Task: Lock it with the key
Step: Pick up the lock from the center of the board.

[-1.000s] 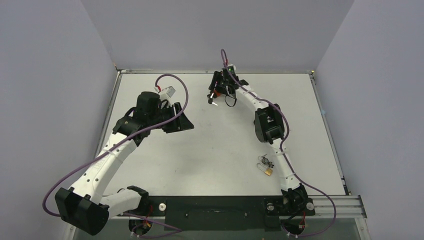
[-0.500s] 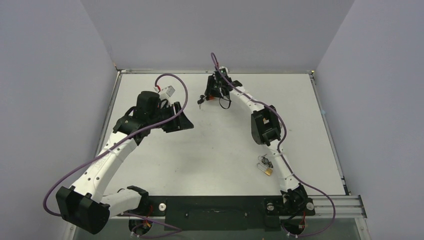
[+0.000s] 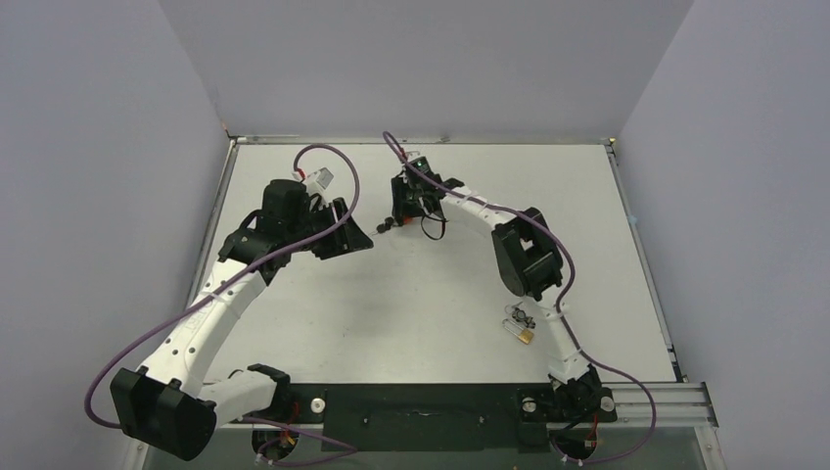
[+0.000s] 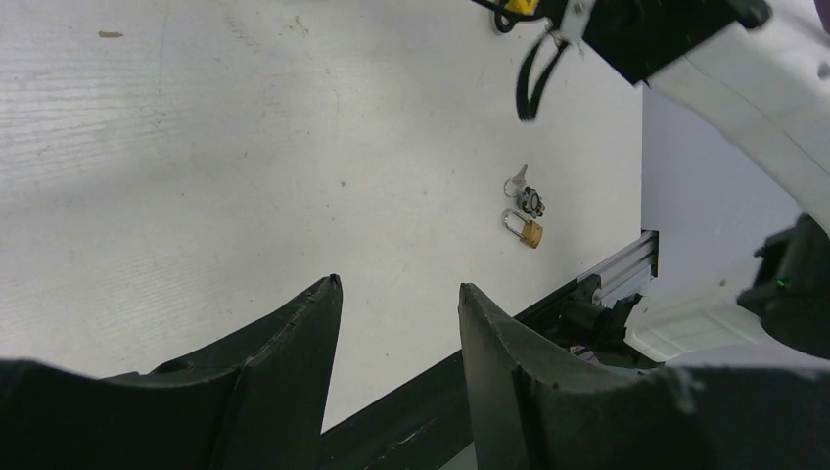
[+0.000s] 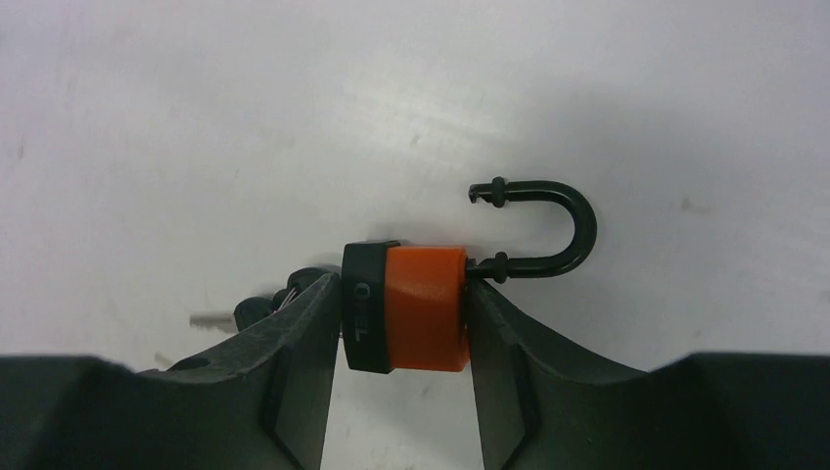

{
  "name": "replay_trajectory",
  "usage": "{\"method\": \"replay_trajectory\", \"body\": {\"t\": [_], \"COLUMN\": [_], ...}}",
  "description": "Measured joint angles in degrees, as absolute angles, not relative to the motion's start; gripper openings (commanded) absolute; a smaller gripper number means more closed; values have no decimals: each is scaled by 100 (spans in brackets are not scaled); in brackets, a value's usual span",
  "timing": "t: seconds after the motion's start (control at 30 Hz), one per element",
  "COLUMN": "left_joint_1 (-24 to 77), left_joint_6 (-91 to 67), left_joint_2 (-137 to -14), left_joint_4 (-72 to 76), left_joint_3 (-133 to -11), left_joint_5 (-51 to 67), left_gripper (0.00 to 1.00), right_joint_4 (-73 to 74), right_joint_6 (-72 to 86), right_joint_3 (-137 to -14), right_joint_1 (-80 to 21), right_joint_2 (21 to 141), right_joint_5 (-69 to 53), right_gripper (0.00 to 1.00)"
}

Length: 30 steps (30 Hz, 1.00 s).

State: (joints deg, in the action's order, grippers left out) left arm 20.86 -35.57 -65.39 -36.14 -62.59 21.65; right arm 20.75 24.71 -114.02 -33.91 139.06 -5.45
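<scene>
My right gripper [image 5: 401,294] is shut on an orange padlock [image 5: 423,307] with a black base, held above the table; its black shackle [image 5: 548,230] is swung open. A key [image 5: 220,318] on a ring hangs at the padlock's base, behind the left finger. In the top view the right gripper [image 3: 401,211] is at the table's middle back, the keys [image 3: 384,225] dangling beside it. My left gripper [image 3: 354,235] is open and empty, just left of the keys; its fingers [image 4: 303,333] show in the left wrist view. Another, yellow padlock's edge shows there at the top [image 4: 519,6].
A small brass padlock [image 3: 526,336] with a key bunch [image 3: 519,316] lies on the table by the right arm's base; it also shows in the left wrist view [image 4: 530,232]. The table's front rail [image 3: 421,401] is black.
My right gripper has carried the orange padlock left and nearer, from the back centre toward the left gripper. The left gripper has shifted slightly.
</scene>
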Motion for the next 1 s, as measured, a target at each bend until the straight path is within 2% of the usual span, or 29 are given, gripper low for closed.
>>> {"method": "replay_trajectory", "body": {"t": [0.3, 0.43, 0.7, 1.0], "left_joint_1": [1903, 1820, 1752, 1752], "left_joint_6": [-3774, -3859, -3929, -4014], "left_joint_2": [-6473, -6508, -6963, -6549], "left_joint_4": [-3409, -3249, -2753, -1706], "left_joint_3": [-5651, -5389, -5070, -5017], "left_joint_5": [2080, 2104, 2655, 3734], "left_gripper": [46, 46, 46, 46], "right_joint_4": [786, 471, 320, 1096], "right_joint_6": [1977, 1946, 1852, 1656], "right_joint_3": [-7446, -6501, -5961, -5942], "right_joint_1": [-3972, -3988, -4241, -4351], "right_joint_2": [11502, 10763, 9393, 7511], "right_joint_5": [-1374, -1747, -2456, -3551], "right_gripper": [4, 4, 2, 0]}}
